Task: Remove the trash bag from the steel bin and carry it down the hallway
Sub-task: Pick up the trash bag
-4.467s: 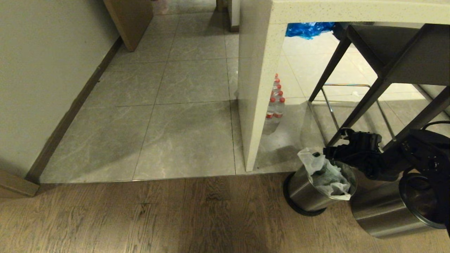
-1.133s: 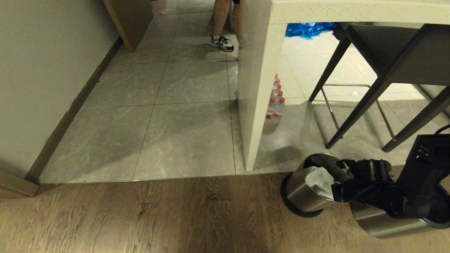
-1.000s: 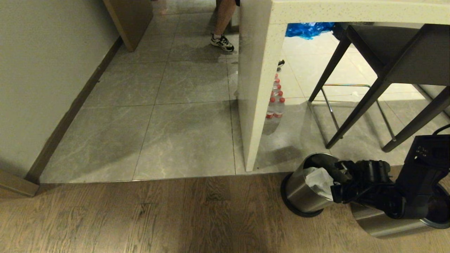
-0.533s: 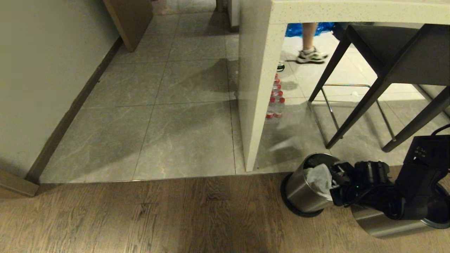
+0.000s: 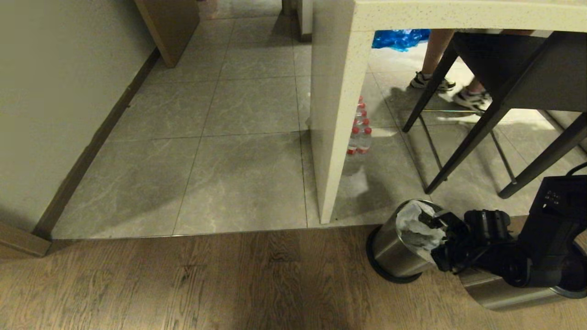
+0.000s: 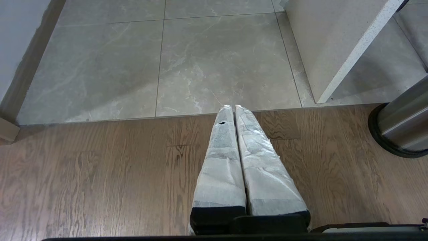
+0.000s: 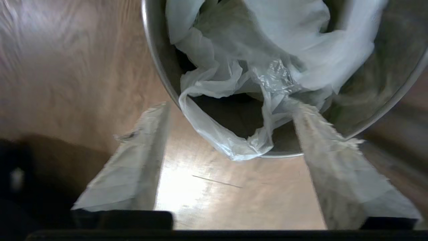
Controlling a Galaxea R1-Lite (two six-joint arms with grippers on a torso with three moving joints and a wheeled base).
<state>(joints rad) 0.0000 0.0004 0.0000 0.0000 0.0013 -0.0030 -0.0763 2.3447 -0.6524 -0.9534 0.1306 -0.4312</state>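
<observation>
The right pincer (image 7: 230, 117) stands open at the mouth of the steel bin (image 5: 393, 250), holding nothing. The trash bag (image 7: 254, 63) lies crumpled inside the bin just ahead of its fingertips (image 7: 157, 112). The left pincer (image 6: 234, 108) is closed over the wood floor (image 6: 100, 174).

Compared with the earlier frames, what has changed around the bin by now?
The right gripper moved sideways at the steel bin's rim, and its fingers now stand apart around the trash bag edge, which sits lower in the bin than at first. A person walked from the hallway to behind the stool. Bin, second bin and left gripper unchanged.
</observation>
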